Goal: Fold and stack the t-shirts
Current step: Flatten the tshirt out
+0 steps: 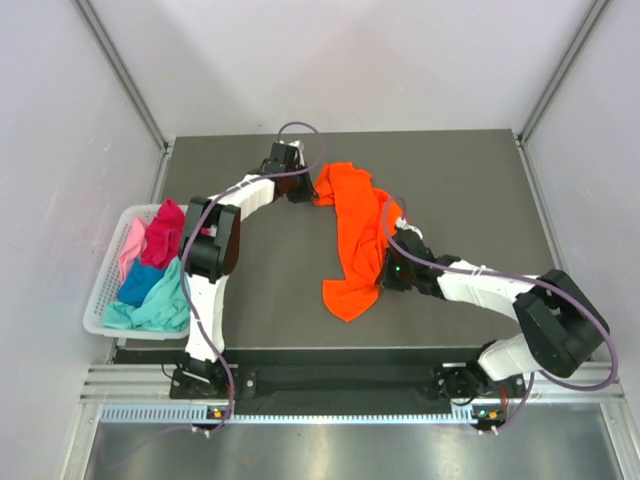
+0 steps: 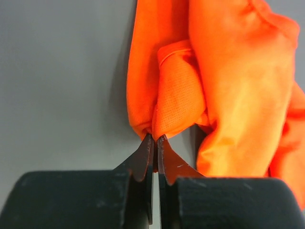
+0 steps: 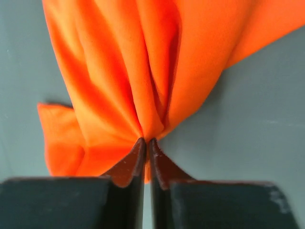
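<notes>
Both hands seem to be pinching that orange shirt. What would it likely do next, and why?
Probably draw the left hand and right hand apart to stretch the orange shirt flat: both are shut on its cloth, and it lies bunched in a strip on the table, not yet spread.

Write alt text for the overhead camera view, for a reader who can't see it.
Two robot arms pinch a crumpled orange t-shirt on a dark table: the left tool grips its far end, the right tool its right edge. A white basket at the table's left edge holds other shirts, magenta, pink and teal.
</notes>
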Available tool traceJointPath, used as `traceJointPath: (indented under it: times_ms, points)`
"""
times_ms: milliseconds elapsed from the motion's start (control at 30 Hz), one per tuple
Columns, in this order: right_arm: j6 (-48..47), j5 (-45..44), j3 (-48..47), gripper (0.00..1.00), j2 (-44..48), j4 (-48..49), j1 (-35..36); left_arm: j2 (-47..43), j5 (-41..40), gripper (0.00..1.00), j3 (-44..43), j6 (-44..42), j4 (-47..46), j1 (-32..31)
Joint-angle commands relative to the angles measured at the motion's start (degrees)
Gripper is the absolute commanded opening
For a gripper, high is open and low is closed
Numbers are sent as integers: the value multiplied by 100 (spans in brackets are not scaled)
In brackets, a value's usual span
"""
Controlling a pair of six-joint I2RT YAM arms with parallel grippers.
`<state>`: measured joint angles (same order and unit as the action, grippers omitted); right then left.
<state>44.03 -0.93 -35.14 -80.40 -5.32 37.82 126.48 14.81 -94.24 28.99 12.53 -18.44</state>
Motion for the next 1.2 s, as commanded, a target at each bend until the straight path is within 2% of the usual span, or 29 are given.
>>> traceJointPath:
  times_ms: [0,200,333,433,600,733,767,867,900,967,1000,1067,1167]
  points:
    - [-430,-686,-887,0,94,-652,-64,-841,-293,0,-490,-131,450,-2]
    - [-1150,-2137,-2126,0,1236,-2785,-661,-2266,-1040,0,-781,-254,1716,-11]
    - [-1397,-2631,-2831,0,2052,-3850,-1083,-3224,-1313,0,-623,-297,2436,-116]
    - [-1493,-2825,-3253,0,2475,-4353,-1286,-3936,-1428,0,-308,-307,2858,-274]
    - [-1783,-2799,-3447,0,2486,-4223,-1654,-4711,-1243,0,396,-228,2947,-327]
    - [-2222,-2168,-3202,0,1750,-3583,-2138,-4413,-1419,0,835,-228,3097,-327]
    - [-2310,-1983,-3132,1,1591,-3155,-2226,-4169,-1428,0,924,-227,3088,-327]
    - [-2679,-1499,-3174,3,669,-2485,-2472,-3580,-1437,0,1170,-175,2887,-318]
    - [-2750,-1402,-3297,4,57,-2387,-2595,-3403,-1437,0,1171,-166,2851,-301]
    - [-2935,-1322,-3813,4,-570,-2202,-2718,-2790,-1393,0,908,-140,2746,-283]
    - [-2935,-1322,-4034,4,-1182,-2192,-2823,-2569,-1358,0,750,-131,2719,-275]
    - [-2883,-1313,-4778,6,-1713,-2218,-2903,-1886,-1314,0,153,-113,2667,-240]
    - [-2786,-1217,-5894,13,-2505,-2534,-2982,-997,-1182,0,-980,-34,2912,-134]
